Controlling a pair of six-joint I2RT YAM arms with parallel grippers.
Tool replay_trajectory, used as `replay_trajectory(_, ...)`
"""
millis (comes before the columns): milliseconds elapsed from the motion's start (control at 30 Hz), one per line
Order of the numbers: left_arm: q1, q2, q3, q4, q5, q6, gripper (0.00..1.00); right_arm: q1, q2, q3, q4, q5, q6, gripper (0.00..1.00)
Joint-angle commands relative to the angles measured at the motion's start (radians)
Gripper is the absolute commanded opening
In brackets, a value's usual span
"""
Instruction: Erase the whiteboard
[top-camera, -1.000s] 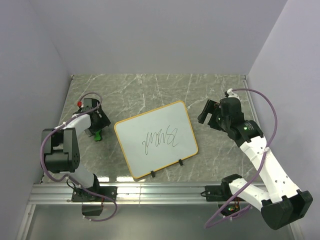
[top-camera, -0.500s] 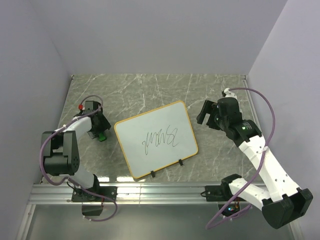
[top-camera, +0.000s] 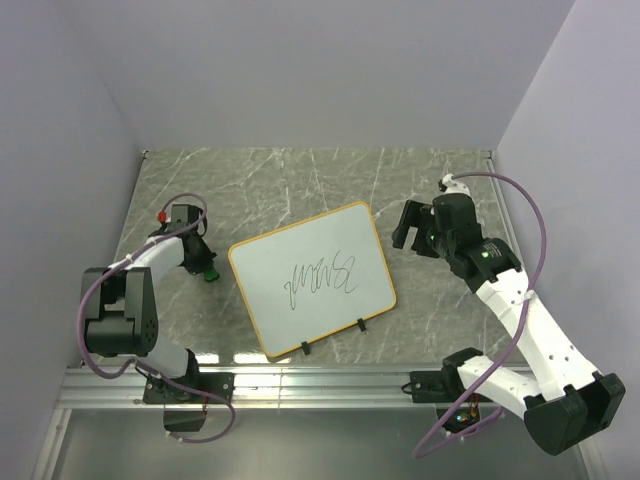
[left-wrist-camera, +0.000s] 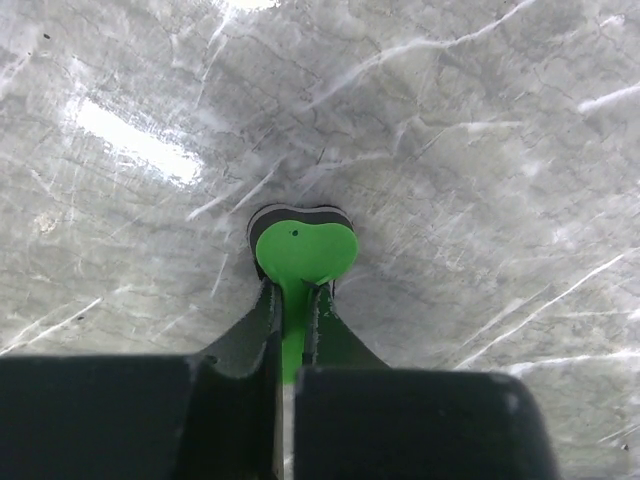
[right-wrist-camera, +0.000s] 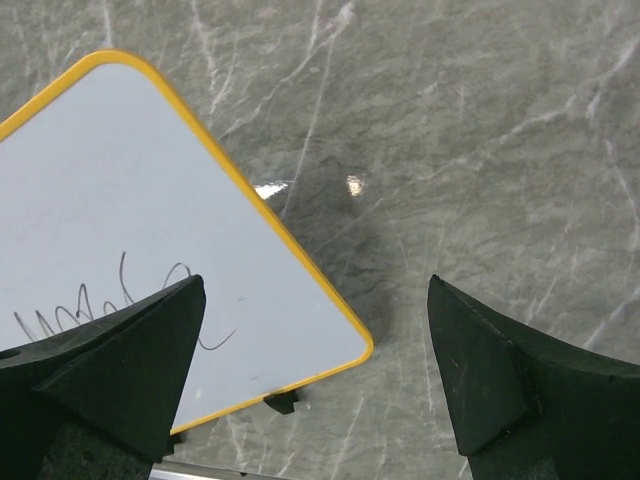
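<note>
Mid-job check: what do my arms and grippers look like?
Left arm and right arm: white links, black joint housings, looping purple cables. Left gripper and right gripper: black, tapered fingers. Red tab near the left wrist; green light on the right arm.

The right tool (right-wrist-camera: 317, 290), spread wide, hangs to the right of the whiteboard (right-wrist-camera: 120, 200) (yellow frame, dark scribble).

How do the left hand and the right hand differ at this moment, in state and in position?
The left hand is shut on the small green eraser; the right hand is open and holds nothing. The left hand is left of the large white rectangular whiteboard with yellow frame; the right hand is beside its right edge. Both have black fingers.
</note>
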Motion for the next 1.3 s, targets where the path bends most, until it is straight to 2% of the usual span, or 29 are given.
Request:
replay_trajectory(0, -0.004, -0.014, 0.029, -0.046, -0.005, -0.001, 0.00, 0.009, -0.001, 0.042, 0.081, -0.048, -0.070, 0.98)
replay_trajectory(100, -0.030, -0.037, 0.086, -0.101, -0.024, -0.007, 0.00, 0.006, 0.027, 0.060, 0.159, -0.220, -0.112, 0.98)
replay_trajectory(267, -0.041, -0.094, 0.233, -0.224, -0.053, -0.008, 0.00, -0.021, 0.174, 0.137, 0.259, -0.502, -0.130, 0.96)
replay_trajectory(300, -0.041, -0.101, 0.256, -0.240, -0.055, -0.007, 0.00, -0.039, 0.197, 0.153, 0.274, -0.587, -0.118, 0.96)
replay_trajectory(533, -0.041, -0.215, 0.400, -0.390, -0.073, 0.015, 0.00, -0.200, 0.372, 0.128, 0.457, -0.884, -0.040, 0.94)
replay_trajectory(633, -0.050, -0.288, 0.430, -0.459, -0.100, 0.019, 0.00, -0.242, 0.405, 0.091, 0.555, -0.947, -0.002, 0.93)
replay_trajectory(867, -0.179, -0.451, 0.419, -0.485, -0.108, -0.034, 0.00, -0.239, 0.429, -0.019, 0.733, -1.033, 0.078, 0.89)
replay_trajectory(1133, -0.367, -0.473, 0.428, -0.488, -0.133, -0.146, 0.00, -0.236, 0.418, -0.182, 0.929, -1.073, 0.170, 0.79)
replay_trajectory(1267, -0.504, -0.430, 0.462, -0.503, -0.170, -0.189, 0.00, -0.233, 0.438, -0.190, 1.011, -1.079, 0.227, 0.68)
